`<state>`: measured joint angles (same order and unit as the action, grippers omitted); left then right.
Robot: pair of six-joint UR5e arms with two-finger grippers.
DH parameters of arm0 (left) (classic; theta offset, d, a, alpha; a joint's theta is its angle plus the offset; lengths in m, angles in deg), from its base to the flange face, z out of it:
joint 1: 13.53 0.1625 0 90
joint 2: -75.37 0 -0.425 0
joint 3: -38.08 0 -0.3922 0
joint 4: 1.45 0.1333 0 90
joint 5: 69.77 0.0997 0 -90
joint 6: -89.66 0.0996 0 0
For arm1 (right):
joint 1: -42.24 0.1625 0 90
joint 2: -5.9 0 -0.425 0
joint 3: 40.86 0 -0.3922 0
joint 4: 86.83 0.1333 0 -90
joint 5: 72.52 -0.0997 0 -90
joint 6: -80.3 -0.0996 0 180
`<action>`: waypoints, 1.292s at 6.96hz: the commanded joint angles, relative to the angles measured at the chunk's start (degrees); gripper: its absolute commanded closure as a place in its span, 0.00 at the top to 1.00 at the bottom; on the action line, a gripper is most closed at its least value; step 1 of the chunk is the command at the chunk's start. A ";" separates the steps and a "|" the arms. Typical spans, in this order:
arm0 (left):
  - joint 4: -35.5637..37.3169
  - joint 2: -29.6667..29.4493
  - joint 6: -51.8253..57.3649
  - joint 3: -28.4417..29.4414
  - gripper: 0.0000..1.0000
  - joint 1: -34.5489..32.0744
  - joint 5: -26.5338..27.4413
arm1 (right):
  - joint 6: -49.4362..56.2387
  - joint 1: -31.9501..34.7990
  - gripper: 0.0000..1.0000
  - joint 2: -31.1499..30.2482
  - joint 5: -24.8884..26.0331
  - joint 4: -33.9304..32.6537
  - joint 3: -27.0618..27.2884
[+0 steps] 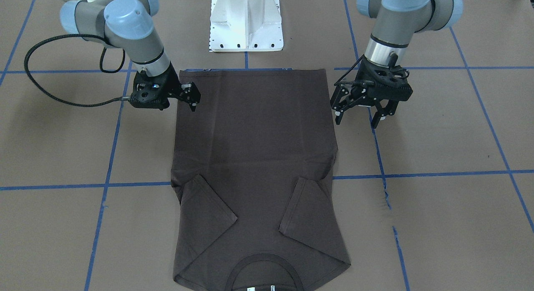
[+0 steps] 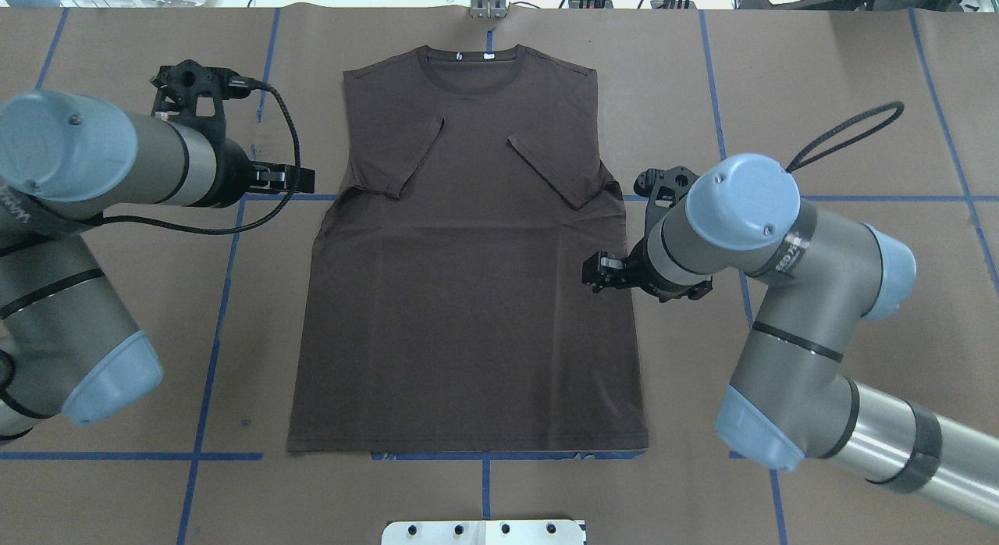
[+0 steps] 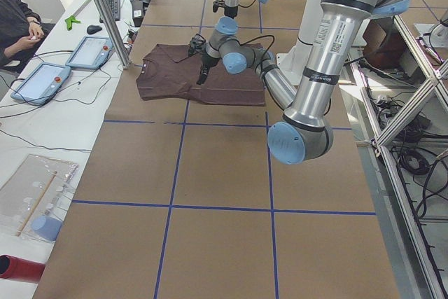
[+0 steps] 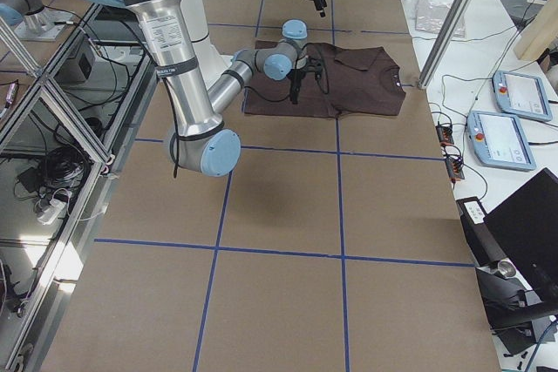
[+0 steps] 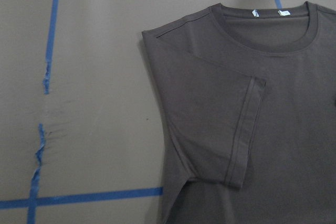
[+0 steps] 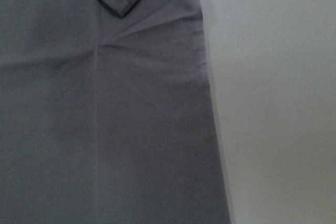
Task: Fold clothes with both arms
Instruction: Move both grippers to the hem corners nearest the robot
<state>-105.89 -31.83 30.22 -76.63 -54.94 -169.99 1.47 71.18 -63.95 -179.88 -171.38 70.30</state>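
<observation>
Left arm: reaches down on the robot's left of the T-shirt, wrist pointing at the bench.
Left pincer: just beside the T-shirt's side edge, apart from the cloth, fingers spread wide with tips down, holding nothing.
Right arm: elbow bent, forearm angled in toward the T-shirt's other side edge.
Right pincer: over that side edge of the T-shirt; its fingers are spread wide.
</observation>
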 commanded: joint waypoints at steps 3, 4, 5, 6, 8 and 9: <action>-0.06 1.47 -2.35 -2.02 1.00 0.54 -1.21 | -8.89 -12.41 1.00 -7.92 7.87 0.00 4.15; -0.06 1.38 -2.35 -2.02 1.00 0.54 -1.21 | -8.98 -13.37 1.00 -9.15 7.88 0.00 4.24; -0.06 1.29 -2.35 -1.84 1.00 0.63 -1.21 | -11.07 -14.95 1.00 -9.34 7.96 0.00 4.15; -0.06 1.20 -2.35 -1.67 1.00 0.63 -1.21 | -12.04 -16.01 1.00 -9.34 8.22 0.00 4.24; -0.06 1.03 -2.35 -1.32 1.00 0.63 -1.21 | -13.46 -17.25 1.00 -9.25 8.32 0.00 4.24; -0.06 1.03 -2.35 -1.31 1.00 0.63 -1.21 | -13.46 -17.25 0.99 -9.08 8.23 0.00 4.15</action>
<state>-105.95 -30.76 27.87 -78.04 -54.31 -171.19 -11.75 54.14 -73.19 -171.61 -171.38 74.49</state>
